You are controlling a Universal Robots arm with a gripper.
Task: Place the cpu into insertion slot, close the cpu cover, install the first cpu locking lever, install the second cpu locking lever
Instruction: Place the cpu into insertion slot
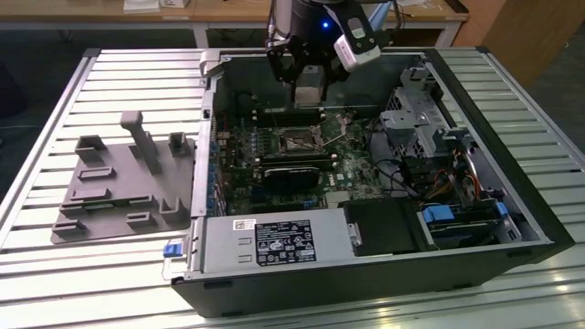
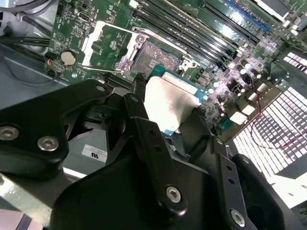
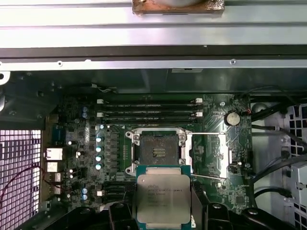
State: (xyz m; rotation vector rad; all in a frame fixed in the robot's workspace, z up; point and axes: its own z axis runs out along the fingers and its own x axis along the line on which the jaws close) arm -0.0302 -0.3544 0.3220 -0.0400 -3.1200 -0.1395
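Gripper [image 2: 171, 108] reported closed on the cpu [image 3: 163, 199]: I see its black fingers [image 2: 144, 122] clamped against two opposite edges of the chip, whose pale metal top faces the first wrist camera. The cpu is held above the motherboard [image 3: 240, 143], just beside the insertion slot [image 3: 156, 152] and not touching it. The slot's contacts are exposed. The cpu cover [image 3: 211, 153] lies swung open beside the slot. In the exterior view, the arm stands over the open computer case [image 1: 521, 185].
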